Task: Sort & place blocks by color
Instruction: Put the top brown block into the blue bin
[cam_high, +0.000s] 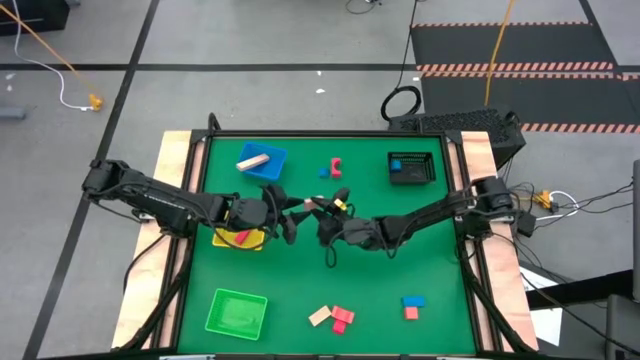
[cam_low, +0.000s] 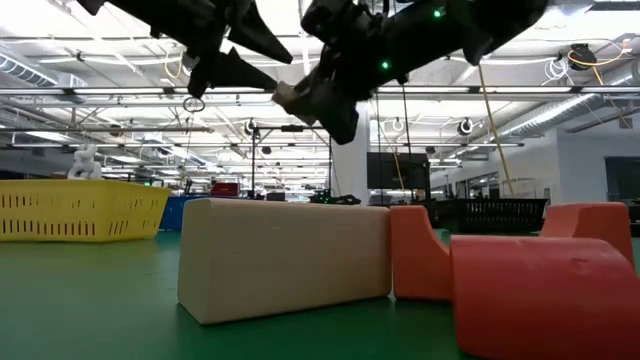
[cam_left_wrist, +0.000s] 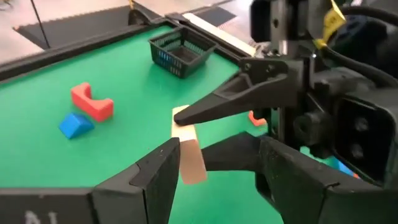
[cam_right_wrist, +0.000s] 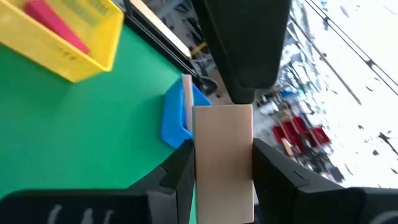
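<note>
Pink block (cam_high: 238, 238) in yellow tray (cam_high: 258, 242), apparently.

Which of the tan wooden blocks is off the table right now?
The tan block clamped in the right gripper, held in the air mid-table. The other tan ones rest: one in the blue tray, one on the mat's near edge.

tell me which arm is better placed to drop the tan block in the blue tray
Left, likely. The right gripper holds the tan block mid-table, facing the open left gripper. The blue tray sits on the left arm's side, so a handover looks sensible.
</note>
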